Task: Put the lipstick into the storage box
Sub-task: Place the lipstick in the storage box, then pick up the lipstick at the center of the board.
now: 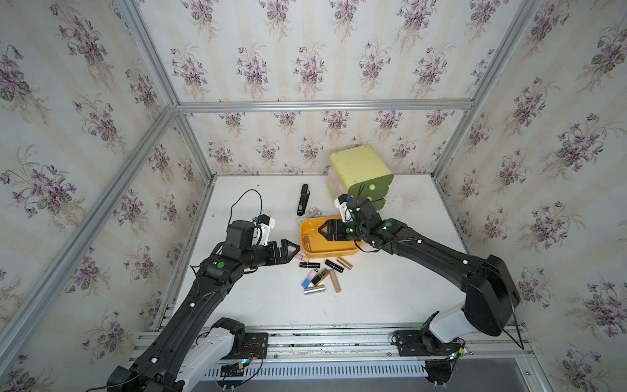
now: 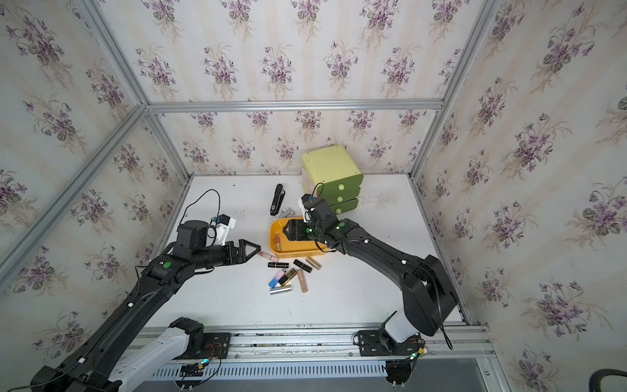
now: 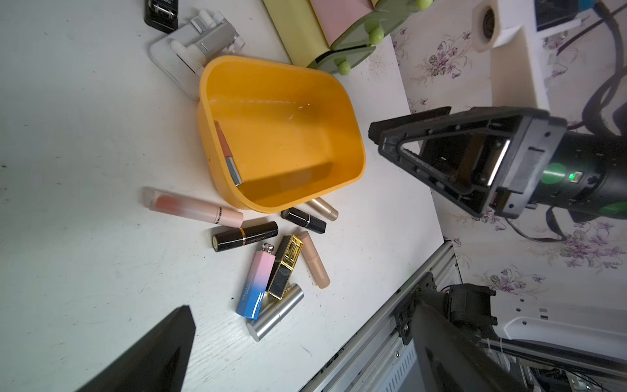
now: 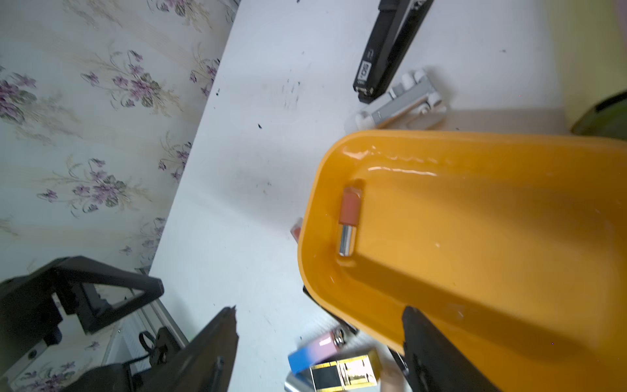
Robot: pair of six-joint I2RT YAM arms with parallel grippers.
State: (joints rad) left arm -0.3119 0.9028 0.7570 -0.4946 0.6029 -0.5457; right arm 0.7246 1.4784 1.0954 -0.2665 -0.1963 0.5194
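The storage box (image 1: 325,253) (image 2: 295,253) is a shallow orange tray in the middle of the white table. One lipstick (image 1: 307,241) (image 4: 349,217) with a coral body and silver cap lies inside it along an end wall. My right gripper (image 1: 322,230) (image 4: 320,310) hovers over the box, open and empty. My left gripper (image 1: 295,249) (image 3: 302,305) stands open just beside the box's left end, holding nothing. Several more lipsticks (image 1: 319,275) (image 3: 271,271) lie loose on the table in front of the box. A pink gloss tube (image 3: 193,207) lies nearest my left fingers.
A pale yellow-green drawer unit (image 1: 359,173) stands behind the box at the back. A black stapler-like device (image 1: 303,200) and a white-grey folding gadget (image 1: 309,214) lie behind the box's left end. Wallpapered walls close in three sides.
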